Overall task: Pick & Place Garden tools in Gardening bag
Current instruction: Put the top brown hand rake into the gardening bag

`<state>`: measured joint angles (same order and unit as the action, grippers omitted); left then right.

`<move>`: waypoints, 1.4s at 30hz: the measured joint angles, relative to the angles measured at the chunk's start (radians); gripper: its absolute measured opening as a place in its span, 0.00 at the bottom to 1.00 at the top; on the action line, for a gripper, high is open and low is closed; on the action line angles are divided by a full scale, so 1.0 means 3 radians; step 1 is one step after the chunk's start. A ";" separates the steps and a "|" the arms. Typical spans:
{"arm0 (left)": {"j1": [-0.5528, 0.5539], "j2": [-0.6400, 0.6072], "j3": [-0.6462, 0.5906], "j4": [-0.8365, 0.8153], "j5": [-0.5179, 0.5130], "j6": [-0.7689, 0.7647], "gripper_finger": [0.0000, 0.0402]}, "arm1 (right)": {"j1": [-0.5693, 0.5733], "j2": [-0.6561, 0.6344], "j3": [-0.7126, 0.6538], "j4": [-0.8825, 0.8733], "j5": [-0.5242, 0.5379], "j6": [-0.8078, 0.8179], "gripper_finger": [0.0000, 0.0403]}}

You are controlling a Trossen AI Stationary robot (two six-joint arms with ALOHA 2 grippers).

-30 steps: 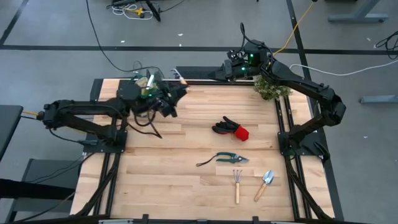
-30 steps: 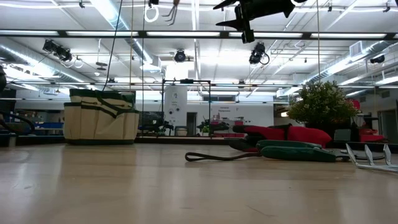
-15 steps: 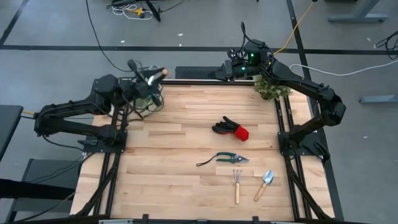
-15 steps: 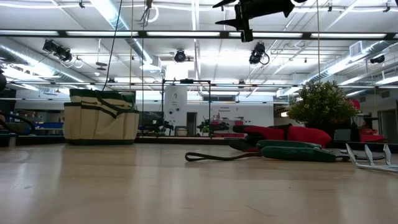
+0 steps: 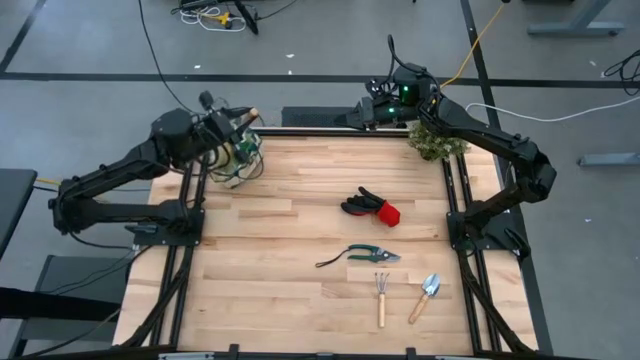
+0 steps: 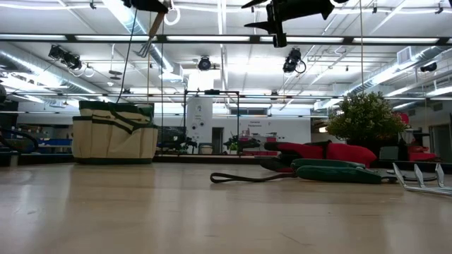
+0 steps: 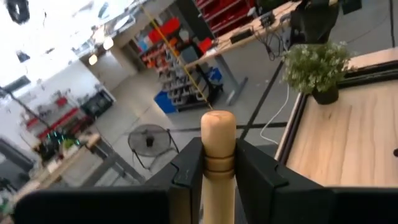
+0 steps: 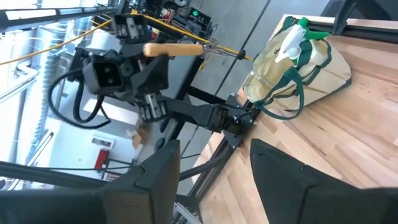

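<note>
My left gripper is shut on a wooden-handled fork and holds it in the air over the beige gardening bag, which stands at the table's far left corner with a green spray bottle sticking out of it. Black-and-red gloves, pruning shears, a wooden-handled rake and a silver trowel lie flat on the table's right half. My right gripper hangs open and high near the far edge, with nothing between its fingers. My left gripper pinches the fork's wooden handle between its two fingers, close to the rounded butt end, which sticks out past the fingertips. The fork is lifted clear. In the low view it slants, with its metal tines lower than the handle.
A bushy green plant stands at the table's far right corner, under my right arm. The bare wooden middle and near left part of the table hold nothing. Black frame rails run along both sides.
My left gripper has carried the fork from over the table's far middle toward the far left corner, until it is over the bag. It has rolled on the way, so the fork's tines now show at the top of the low view, slanting down.
</note>
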<state>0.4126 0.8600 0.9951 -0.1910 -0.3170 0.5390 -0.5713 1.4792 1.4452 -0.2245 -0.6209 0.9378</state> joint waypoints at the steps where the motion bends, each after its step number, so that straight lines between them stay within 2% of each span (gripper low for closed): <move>1: 0.0024 0.0000 0.0000 -0.0026 0.0002 -0.0042 0.20 | 0.0000 0.0000 0.0000 0.0000 -0.0001 -0.0007 0.49; 10: 0.0214 0.0001 0.0000 -0.0141 0.0010 -0.0837 0.20 | 0.0000 0.0000 0.0000 -0.0001 -0.0058 -0.0014 0.49; 29: 0.0526 0.0003 -0.0059 -0.0939 0.0071 -0.1253 0.20 | 0.0000 0.0000 0.0000 -0.0003 -0.0061 -0.0043 0.49; 38: 0.0682 -0.0011 -0.0305 -0.1008 -0.0323 -0.1535 0.20 | -0.0001 0.0000 0.0000 -0.0003 -0.0062 -0.0052 0.49; 42: 0.0756 -0.0011 -0.0427 -0.0993 -0.0338 -0.1748 0.20 | -0.0001 0.0000 0.0000 -0.0004 -0.0061 -0.0057 0.49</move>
<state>0.6395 0.8566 0.8670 -0.4889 -0.4183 0.0146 -0.5716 1.4792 1.4452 -0.2256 -0.6392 0.9209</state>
